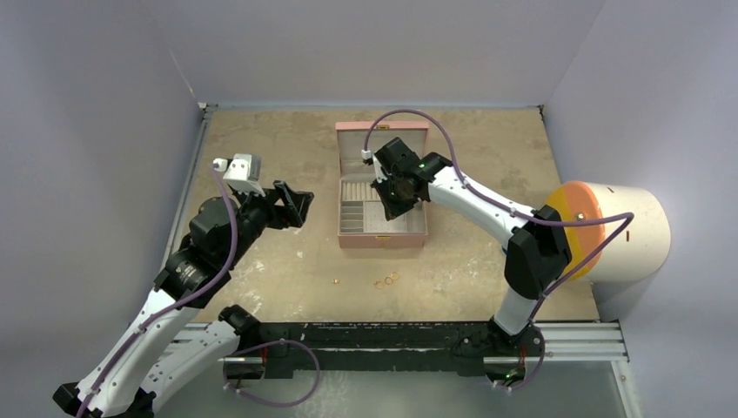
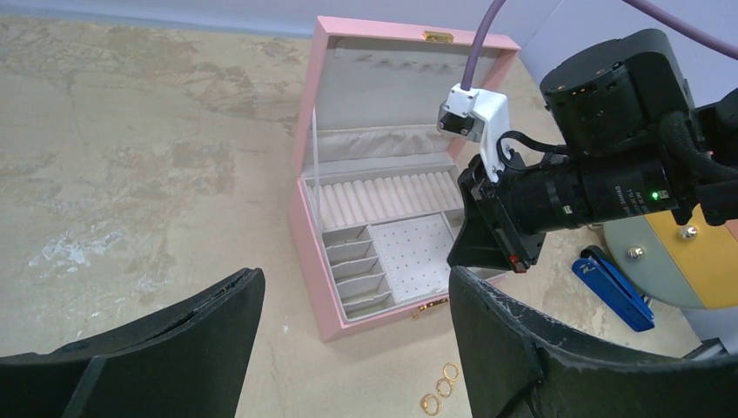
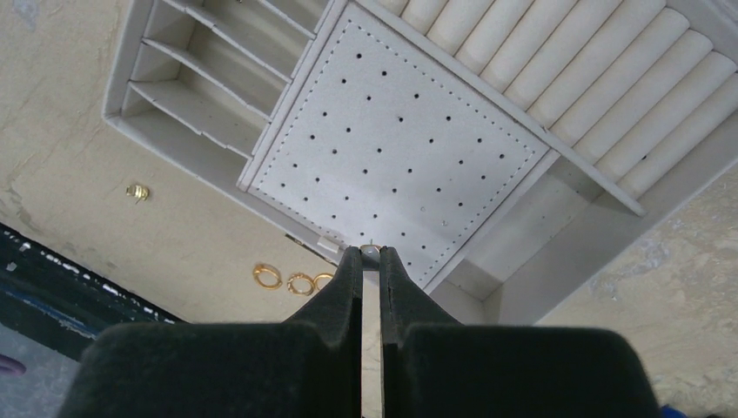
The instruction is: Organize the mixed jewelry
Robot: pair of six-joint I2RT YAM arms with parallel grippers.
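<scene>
An open pink jewelry box [image 1: 383, 241] stands mid-table, showing ring rolls, slots and a dotted stud pad [image 3: 392, 148]. My right gripper [image 3: 370, 252] hangs over the pad's near edge, shut on a tiny stud [image 3: 370, 251] with a pale bead and a pin. Three small gold rings [image 1: 387, 280] [image 2: 439, 390] [image 3: 296, 280] lie on the table in front of the box. A gold stud-like bit [image 1: 337, 281] [image 3: 137, 192] lies to their left. My left gripper [image 1: 296, 209] [image 2: 357, 348] hovers open left of the box, with nothing between its fingers.
A white cylinder with an orange face [image 1: 618, 231] stands at the right edge. A blue object [image 2: 613, 292] lies near its base. Grey walls close in the table on three sides. A black rail [image 1: 392, 335] runs along the near edge.
</scene>
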